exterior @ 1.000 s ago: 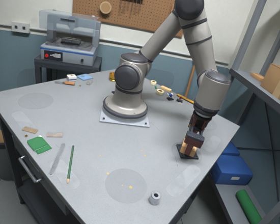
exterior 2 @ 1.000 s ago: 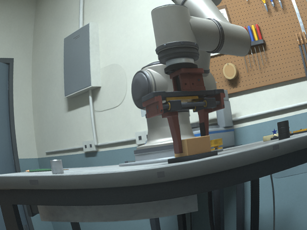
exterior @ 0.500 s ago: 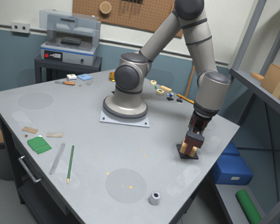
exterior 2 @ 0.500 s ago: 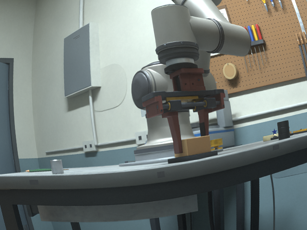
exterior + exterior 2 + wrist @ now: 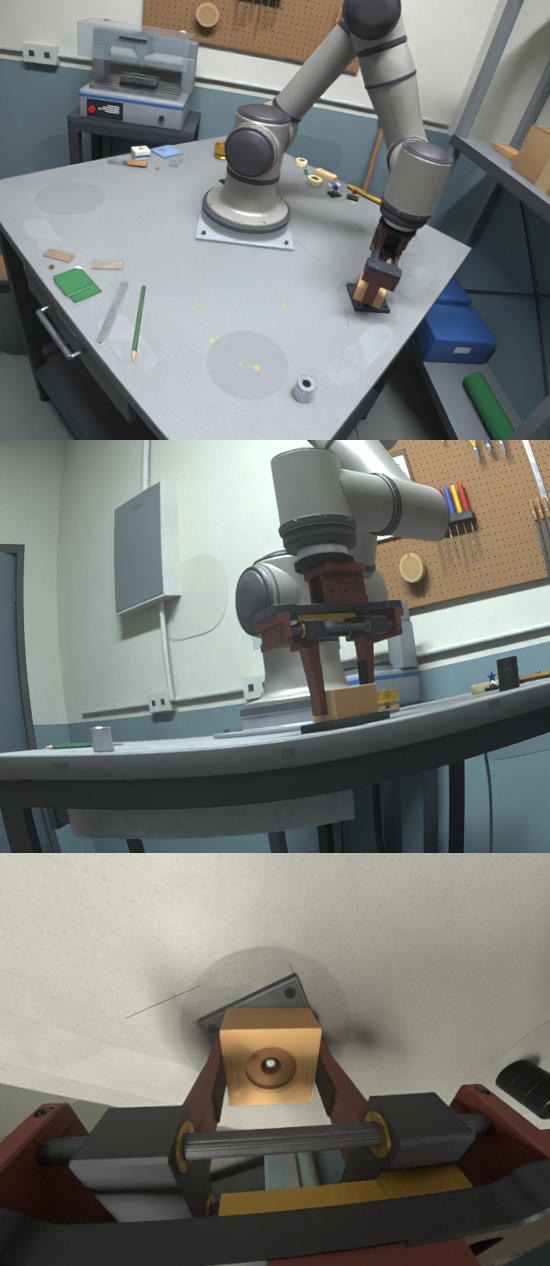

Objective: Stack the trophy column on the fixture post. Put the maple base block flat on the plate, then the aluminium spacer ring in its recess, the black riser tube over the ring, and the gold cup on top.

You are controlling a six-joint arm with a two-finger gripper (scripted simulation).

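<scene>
Near the table's right edge, the maple base block (image 5: 370,295) (image 5: 351,701) (image 5: 269,1062) sits flat on the dark fixture plate (image 5: 369,300) (image 5: 345,721) (image 5: 254,1004), with the post's tip showing in its round recess, and it is held by my gripper (image 5: 374,294) (image 5: 342,695) (image 5: 270,1083), which is closed on its sides. The aluminium spacer ring (image 5: 304,388) (image 5: 101,738) stands near the front edge. The black riser tube (image 5: 508,673) (image 5: 526,1088) stands at the right. The gold cup (image 5: 220,150) (image 5: 387,699) sits behind the arm's base.
Behind the work stand the arm's base (image 5: 247,200) and a machine on a side stand (image 5: 136,85). Small parts and a pencil (image 5: 364,194) lie behind the plate. A shelf unit (image 5: 505,170) rises right of the table. A ruler and green pencil (image 5: 138,320) lie front left.
</scene>
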